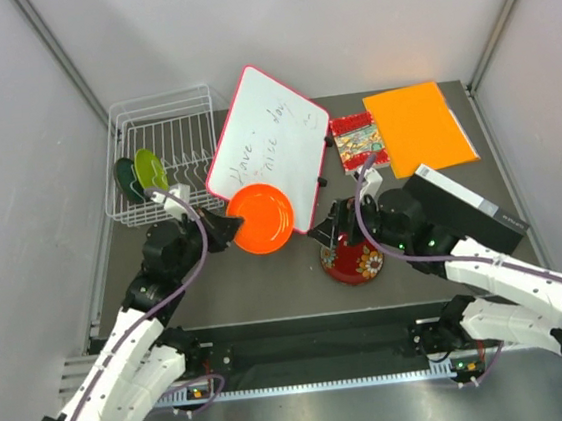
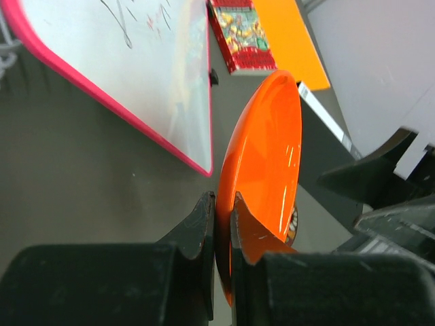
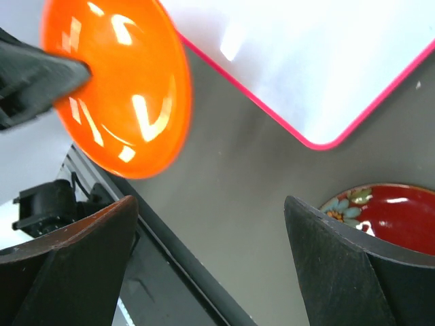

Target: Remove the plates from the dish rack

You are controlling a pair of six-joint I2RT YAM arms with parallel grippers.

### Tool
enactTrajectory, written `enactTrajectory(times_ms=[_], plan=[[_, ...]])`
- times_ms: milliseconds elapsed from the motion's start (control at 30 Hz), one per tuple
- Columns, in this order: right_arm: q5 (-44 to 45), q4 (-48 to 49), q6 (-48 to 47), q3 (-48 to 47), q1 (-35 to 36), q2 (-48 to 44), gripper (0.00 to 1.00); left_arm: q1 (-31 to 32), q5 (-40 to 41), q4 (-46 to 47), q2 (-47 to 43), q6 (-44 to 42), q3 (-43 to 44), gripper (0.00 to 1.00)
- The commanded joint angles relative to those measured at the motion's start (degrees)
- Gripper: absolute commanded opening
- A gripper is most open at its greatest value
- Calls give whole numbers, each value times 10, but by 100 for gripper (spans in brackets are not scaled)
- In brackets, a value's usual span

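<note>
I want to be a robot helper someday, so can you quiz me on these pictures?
1. True or false: the left gripper is shut on the shiny round orange plate.
2. How many small plates stand in the white wire dish rack?
3. Where is the dark red flowered round plate? A: in the rack. B: on the dark table. C: on top of the orange plate.
Key: 1 true; 2 two; 3 B.

Orange plate (image 1: 262,219), red plate (image 1: 352,261) w/ flowers, lime plate (image 1: 150,169), teal plate (image 1: 127,178).
</note>
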State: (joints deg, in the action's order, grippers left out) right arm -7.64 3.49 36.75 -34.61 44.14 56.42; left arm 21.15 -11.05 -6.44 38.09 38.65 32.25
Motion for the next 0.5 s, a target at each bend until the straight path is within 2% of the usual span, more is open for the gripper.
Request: enactTrajectory(times_ms=[0, 333, 467], plan=[[-4, 58, 8, -35, 9, 11, 88, 62, 87, 93, 8, -2, -15, 0], [-30, 100, 25, -33, 17, 55, 87, 142, 140, 128, 55, -9, -4, 0], [-40, 122, 29, -29, 19, 69, 82, 161, 142, 143, 72, -5, -1, 0]])
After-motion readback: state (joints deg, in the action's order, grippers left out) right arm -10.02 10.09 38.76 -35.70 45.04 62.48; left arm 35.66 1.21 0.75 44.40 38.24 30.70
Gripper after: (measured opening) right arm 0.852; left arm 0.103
